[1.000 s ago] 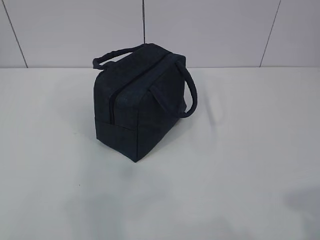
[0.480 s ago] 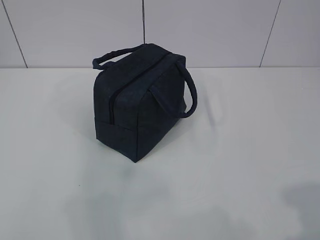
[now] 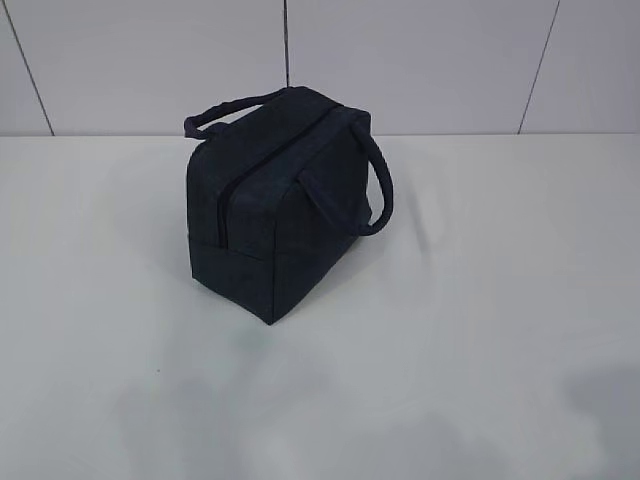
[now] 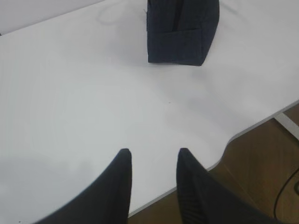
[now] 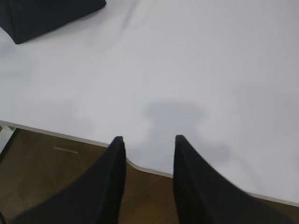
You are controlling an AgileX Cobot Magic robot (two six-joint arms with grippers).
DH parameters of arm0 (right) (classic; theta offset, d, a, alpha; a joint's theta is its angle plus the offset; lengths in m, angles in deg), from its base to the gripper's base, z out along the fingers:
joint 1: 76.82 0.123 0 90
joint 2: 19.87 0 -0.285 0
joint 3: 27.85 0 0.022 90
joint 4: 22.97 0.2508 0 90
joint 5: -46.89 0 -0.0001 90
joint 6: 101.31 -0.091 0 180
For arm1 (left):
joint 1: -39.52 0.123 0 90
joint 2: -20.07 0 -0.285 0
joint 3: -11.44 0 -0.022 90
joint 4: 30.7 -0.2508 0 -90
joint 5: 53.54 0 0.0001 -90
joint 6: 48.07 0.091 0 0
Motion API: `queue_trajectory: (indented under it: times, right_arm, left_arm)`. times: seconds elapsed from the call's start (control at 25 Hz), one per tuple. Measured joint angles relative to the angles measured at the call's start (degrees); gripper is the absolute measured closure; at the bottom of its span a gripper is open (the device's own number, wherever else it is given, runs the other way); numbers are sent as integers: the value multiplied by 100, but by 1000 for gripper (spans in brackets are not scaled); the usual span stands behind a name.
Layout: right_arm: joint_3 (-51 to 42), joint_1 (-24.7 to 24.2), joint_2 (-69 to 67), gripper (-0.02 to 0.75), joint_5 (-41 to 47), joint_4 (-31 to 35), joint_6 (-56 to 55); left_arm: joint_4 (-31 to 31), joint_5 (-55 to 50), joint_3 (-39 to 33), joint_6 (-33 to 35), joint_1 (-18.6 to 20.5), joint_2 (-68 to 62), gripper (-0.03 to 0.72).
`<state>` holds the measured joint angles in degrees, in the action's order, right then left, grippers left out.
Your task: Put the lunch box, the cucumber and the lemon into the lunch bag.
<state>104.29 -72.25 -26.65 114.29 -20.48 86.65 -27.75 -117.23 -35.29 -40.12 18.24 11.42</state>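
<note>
White table (image 3: pixel 480 300) — just lunch bag (image 3: pixel 270 215).

A big white worktop (image 3: pixel 480 330) is filling most of the room view — smooth and a little shiny. Behind it a pale wall (image 3: pixel 420 60) is standing, cut by thin dark lines into big panels. Soft grey shadows are lying on the worktop. Past its curvy front edge a brown wooden floor (image 5: pixel 56 186) is showing — a thin dark cable (image 4: pixel 286 189) is lying on it.
</note>
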Motion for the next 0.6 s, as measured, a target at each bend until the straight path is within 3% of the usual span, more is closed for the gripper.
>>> queue_trajectory:
  times: [0.36, 0.6]
  right_arm:
    - [-72, 0, 0, 457, -135, 0, -20]
    - [-72, 0, 0, 457, -154, 0, -20]
  left_arm:
    - [-229, 10, -15, 0, 0, 0, 452]
    - [36, 10, -15, 0, 135, 0, 452]
